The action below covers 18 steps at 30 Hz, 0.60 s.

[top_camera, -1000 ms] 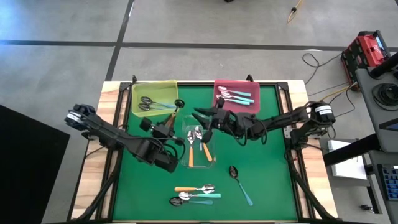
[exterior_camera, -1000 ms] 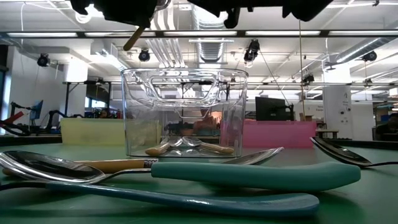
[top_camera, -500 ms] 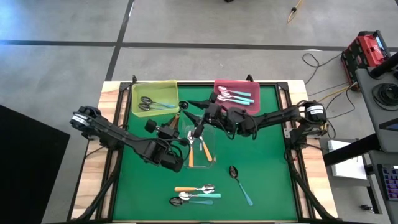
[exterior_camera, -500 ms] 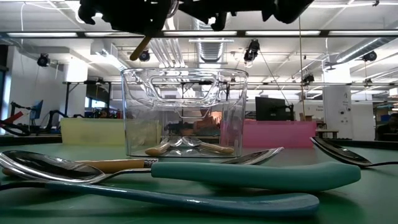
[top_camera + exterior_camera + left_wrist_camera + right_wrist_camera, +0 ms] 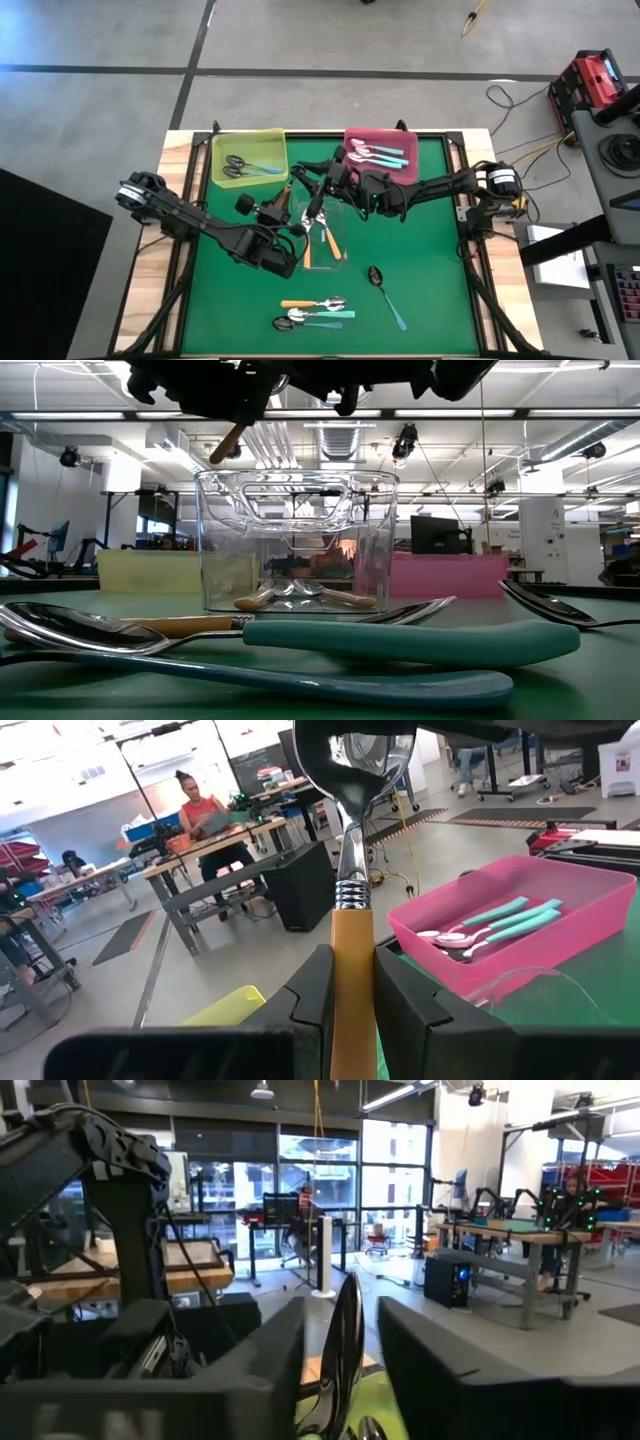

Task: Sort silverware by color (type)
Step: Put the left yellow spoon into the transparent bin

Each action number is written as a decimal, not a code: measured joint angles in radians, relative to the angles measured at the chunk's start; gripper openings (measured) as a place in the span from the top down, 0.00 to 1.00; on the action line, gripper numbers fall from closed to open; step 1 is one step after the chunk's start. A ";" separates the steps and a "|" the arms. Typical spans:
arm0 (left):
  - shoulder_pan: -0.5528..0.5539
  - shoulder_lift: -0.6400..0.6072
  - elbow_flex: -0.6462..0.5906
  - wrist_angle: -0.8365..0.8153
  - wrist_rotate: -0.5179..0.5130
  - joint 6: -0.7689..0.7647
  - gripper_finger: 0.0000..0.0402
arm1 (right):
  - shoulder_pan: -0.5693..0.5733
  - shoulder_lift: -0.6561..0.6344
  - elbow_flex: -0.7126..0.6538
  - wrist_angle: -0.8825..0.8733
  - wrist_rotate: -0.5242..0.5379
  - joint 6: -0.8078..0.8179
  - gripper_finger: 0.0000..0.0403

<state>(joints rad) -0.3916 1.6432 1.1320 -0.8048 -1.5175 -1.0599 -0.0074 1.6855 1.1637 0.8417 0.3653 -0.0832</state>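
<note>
Lying nearest the low camera on the green table (image 5: 420,270), a cluster of spoons (image 5: 315,311) with teal and orange handles fills the foreground, and a lone dark-bowled spoon with a blue handle (image 5: 386,295) rests apart from them toward the right arm's side. Behind these stands the clear tray (image 5: 297,540), holding two orange-handled spoons (image 5: 322,232); its transparent walls blur what lies within. Farther back sit the yellow tray (image 5: 249,157) with dark-bowled spoons and the pink tray (image 5: 381,155) with teal-handled spoons (image 5: 485,925). In the low view both arms are cut off at the frame's upper edge, showing only dark shapes. The left gripper (image 5: 352,985) hangs above the table just beside the clear tray, its fingers clamped on the orange handle of a spoon (image 5: 351,870) whose shiny bowl points up and away toward the far trays. The right gripper (image 5: 340,1355) reaches over the far end of the clear tray, meeting that same spoon: its two fingers stand apart on either side of the bowl, seen edge-on between them, though whether they press it cannot be told. In the room beyond, a person sits at a workbench.
</note>
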 joint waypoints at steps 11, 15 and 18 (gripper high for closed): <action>0.001 0.000 0.000 0.001 0.002 0.004 0.82 | 0.000 -0.006 0.008 -0.059 -0.001 -0.019 0.97; 0.000 -0.004 0.000 -0.002 0.006 0.004 0.67 | 0.000 -0.008 0.008 -0.067 0.000 -0.028 0.97; -0.002 -0.012 0.000 -0.010 0.007 0.021 0.57 | 0.000 -0.015 0.008 -0.080 0.002 -0.034 0.98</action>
<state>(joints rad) -0.3938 1.6315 1.1320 -0.8145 -1.5109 -1.0393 -0.0074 1.6705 1.1713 0.7616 0.3675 -0.1171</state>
